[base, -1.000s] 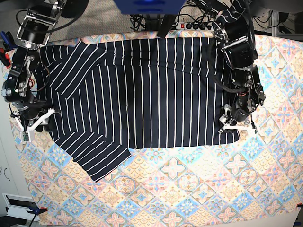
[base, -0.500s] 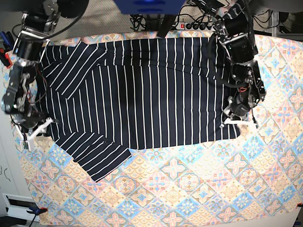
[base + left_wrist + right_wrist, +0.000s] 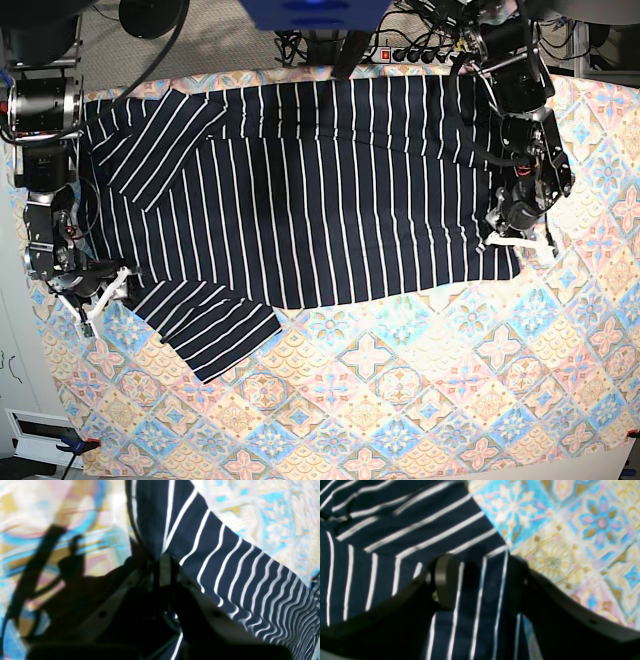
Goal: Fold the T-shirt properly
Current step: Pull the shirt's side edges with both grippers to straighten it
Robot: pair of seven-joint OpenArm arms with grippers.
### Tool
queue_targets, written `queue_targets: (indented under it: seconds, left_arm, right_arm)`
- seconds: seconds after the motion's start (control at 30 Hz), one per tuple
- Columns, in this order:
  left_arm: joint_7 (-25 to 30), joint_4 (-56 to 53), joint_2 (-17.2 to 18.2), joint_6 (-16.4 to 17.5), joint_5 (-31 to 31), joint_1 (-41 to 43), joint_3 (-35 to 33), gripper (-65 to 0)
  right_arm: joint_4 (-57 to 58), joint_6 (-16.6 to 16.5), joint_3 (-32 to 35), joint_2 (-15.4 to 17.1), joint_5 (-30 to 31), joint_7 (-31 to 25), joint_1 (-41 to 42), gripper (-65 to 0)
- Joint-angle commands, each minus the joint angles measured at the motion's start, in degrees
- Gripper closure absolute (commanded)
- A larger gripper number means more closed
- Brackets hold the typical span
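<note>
Navy pinstriped T-shirt (image 3: 300, 190) is spread flat on the patterned tablecloth (image 3: 420, 400), its hem corner pinched tight by the left gripper (image 3: 160, 562), while shoulder fabric is straddled by the spread-apart right gripper (image 3: 480, 580), nothing clamped.

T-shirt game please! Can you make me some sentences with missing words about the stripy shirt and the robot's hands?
The T-shirt is dark navy with thin ____ stripes.
The left gripper is shut on the shirt's ____.
The right gripper has its jaws ____ over the shirt.
The shirt lies on a patterned ____.

Missing words: white; edge; open; tablecloth
</note>
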State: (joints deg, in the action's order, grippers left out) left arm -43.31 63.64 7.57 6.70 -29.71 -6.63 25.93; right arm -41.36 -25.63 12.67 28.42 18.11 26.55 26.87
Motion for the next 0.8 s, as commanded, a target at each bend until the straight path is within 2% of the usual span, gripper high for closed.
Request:
queue_targets:
  seconds: [0.0,0.33,0.77]
  left_arm:
    - [0.5,0.9,0.6,-0.1,0.1,-1.0,0.0,0.0]
    - [0.5,1.0,0.8,-0.1,0.1,-0.8,0.0,0.0]
    - [0.5,1.0,0.6,-0.1,0.0,-0.8,0.0,0.0]
  right_arm:
    - [0.3,0.0,-0.1,1.2,0.6,-2.3,2.4,-33.4]
    - [9.1,0.0,4.7,1.2,0.5,-10.7,3.9,-33.4]
    - [15.9,-0.1,6.3,0.8,0.5,-16.8,3.9,-33.5]
